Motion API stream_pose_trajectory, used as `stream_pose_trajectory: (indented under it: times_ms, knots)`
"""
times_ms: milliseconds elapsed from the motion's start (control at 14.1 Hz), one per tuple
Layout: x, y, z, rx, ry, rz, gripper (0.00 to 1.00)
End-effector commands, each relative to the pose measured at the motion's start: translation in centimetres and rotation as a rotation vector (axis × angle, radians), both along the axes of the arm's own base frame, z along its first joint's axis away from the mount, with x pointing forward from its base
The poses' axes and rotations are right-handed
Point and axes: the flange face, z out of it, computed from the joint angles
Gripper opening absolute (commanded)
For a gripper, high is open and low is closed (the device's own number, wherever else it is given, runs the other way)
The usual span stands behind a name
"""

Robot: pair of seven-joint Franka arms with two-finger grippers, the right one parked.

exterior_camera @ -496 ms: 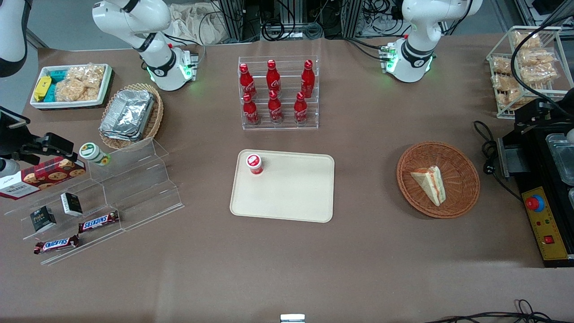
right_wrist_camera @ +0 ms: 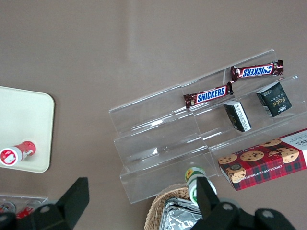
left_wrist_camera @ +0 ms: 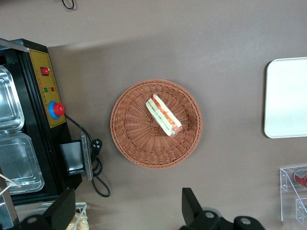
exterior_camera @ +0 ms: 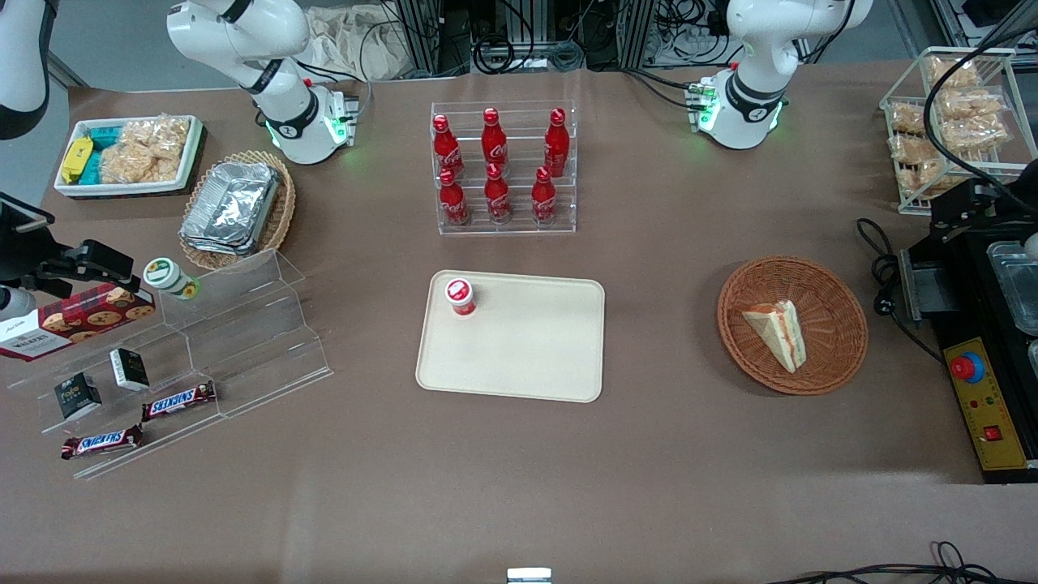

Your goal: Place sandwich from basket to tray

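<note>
The sandwich (exterior_camera: 778, 332), a pale wedge with red and green filling, lies in the round reddish-brown basket (exterior_camera: 843, 345) toward the working arm's end of the table. Both show in the left wrist view: the sandwich (left_wrist_camera: 163, 115) and the basket (left_wrist_camera: 129, 141). My left gripper (left_wrist_camera: 127, 213) is open wide and empty. It hangs high over the table, a little farther from the front camera than the basket; in the front view it is the black shape (exterior_camera: 965, 212). The cream tray (exterior_camera: 527, 357) lies mid-table and holds a small red-capped bottle (exterior_camera: 460, 296).
A black machine with a red button (exterior_camera: 985, 405) and its cable (exterior_camera: 884, 276) stand beside the basket. A wire rack of bagged snacks (exterior_camera: 949, 122) is farther back. A clear rack of red bottles (exterior_camera: 503, 170) stands farther from the camera than the tray.
</note>
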Motion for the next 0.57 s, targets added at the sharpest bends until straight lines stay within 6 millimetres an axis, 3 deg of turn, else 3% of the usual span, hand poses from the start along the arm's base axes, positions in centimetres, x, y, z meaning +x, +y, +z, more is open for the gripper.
stream_pose_trajectory:
  times_ms: [0, 213, 496]
  knots:
    - [0.2, -0.4, 0.3, -0.001, 0.002, 0.004, 1.00]
    - [1.0, -0.2, -1.9, 0.004, 0.041, 0.010, 1.00]
    - [3.2, 0.6, -8.6, -0.015, 0.132, 0.073, 1.00]
